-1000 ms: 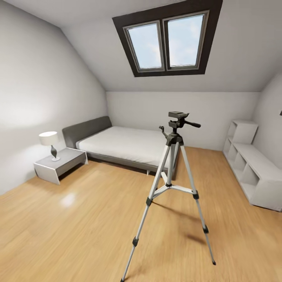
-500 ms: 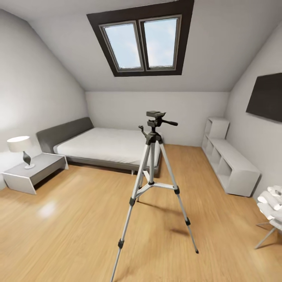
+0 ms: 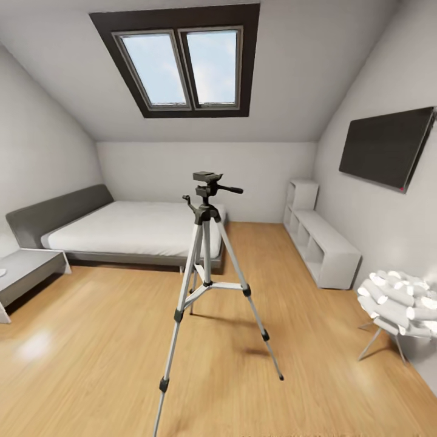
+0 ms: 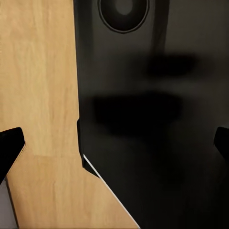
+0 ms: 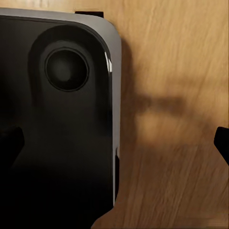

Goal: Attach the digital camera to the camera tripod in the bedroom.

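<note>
Head view gives me the bedroom (image 3: 54,127), and I read it from the left. A white nightstand (image 3: 24,270) sits at the left edge against the wall, just beside the low grey bed (image 3: 130,227), which lies under the sloped ceiling and its 2-pane skylight (image 3: 182,64). The tripod (image 3: 206,261) stands upright on the wood floor (image 3: 91,364) near the middle of the picture, in front of the bed's foot, its 3 silver legs spread and its black head topped by a bare plate, with the handle pointing right. Right of it a low white shelf (image 3: 325,249) runs along the right wall, a dark screen (image 3: 385,145) hangs on that wall above, and a white flower-shaped lamp (image 3: 397,300) on thin legs stands at the right edge.

Left wrist view looks straight down, so I take that arm to hang low beside my base: light wood floor lies next to a glossy black body (image 4: 157,119) with a round recess in it. The left gripper (image 4: 114,143) has its 2 dark fingertips (image 4: 9,143) at opposite edges of the picture, jaws wide apart with nothing between them.

Right wrist view shows much the same pose: a black rounded panel (image 5: 57,119) with a round recess, wood floor beside it, and a soft shadow on the boards. The right gripper (image 5: 114,143) also has its jaws spread wide, holding nothing.
</note>
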